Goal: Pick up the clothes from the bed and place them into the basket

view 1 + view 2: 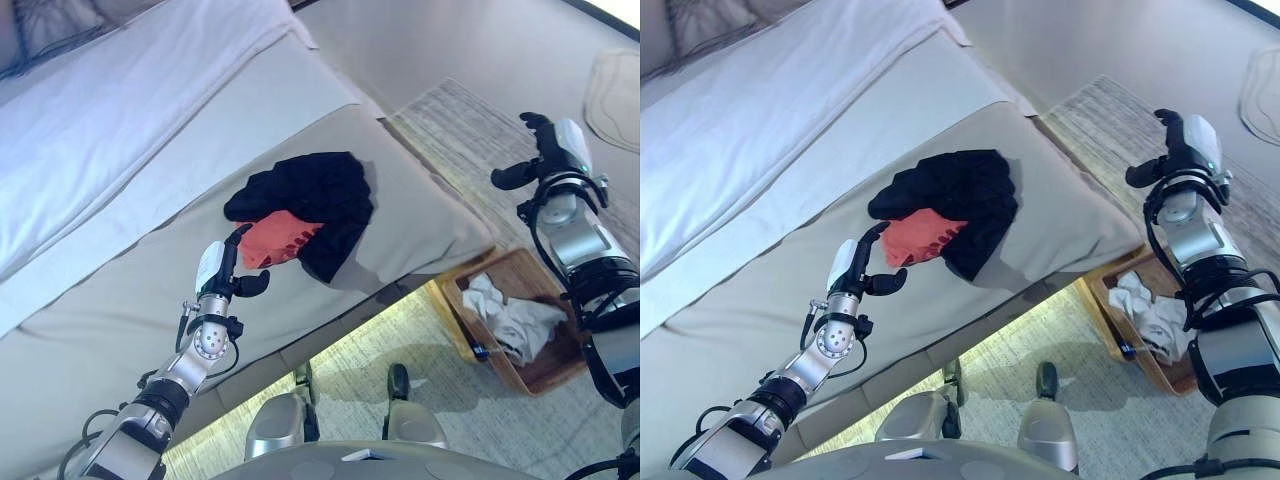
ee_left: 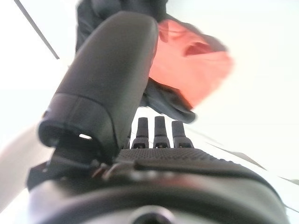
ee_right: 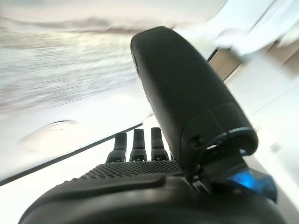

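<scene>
Clothes lie in one heap on the bed [image 1: 120,300], near its foot-end corner: a black garment [image 1: 318,195] spread wide, with a coral-red garment [image 1: 277,240] tucked against its near edge and partly under it. The heap's long axis runs roughly along the bed's side edge, from the black bulk at the far end to a dark tail that droops toward the mattress edge; the red piece sticks out sideways toward the robot.

The left robot hand [image 1: 228,268] is just beside the red garment, fingers straight and spread from the thumb, holding nothing; whether the fingertips already touch the cloth I cannot tell. Its wrist view shows the red cloth [image 2: 198,70] and the black cloth directly ahead past the thumb, so the heap lies straight in front of this hand and a little to its right. This is clearly the nearer hand, and a short reach forward should meet the red piece first.

The right robot hand [image 1: 540,150] hangs well apart, raised above the floor beyond the bed corner, fingers relaxed and empty.

The wooden basket [image 1: 560,370] stands on the floor by the bed corner, below the right arm, and already holds white cloth [image 1: 512,318].
</scene>
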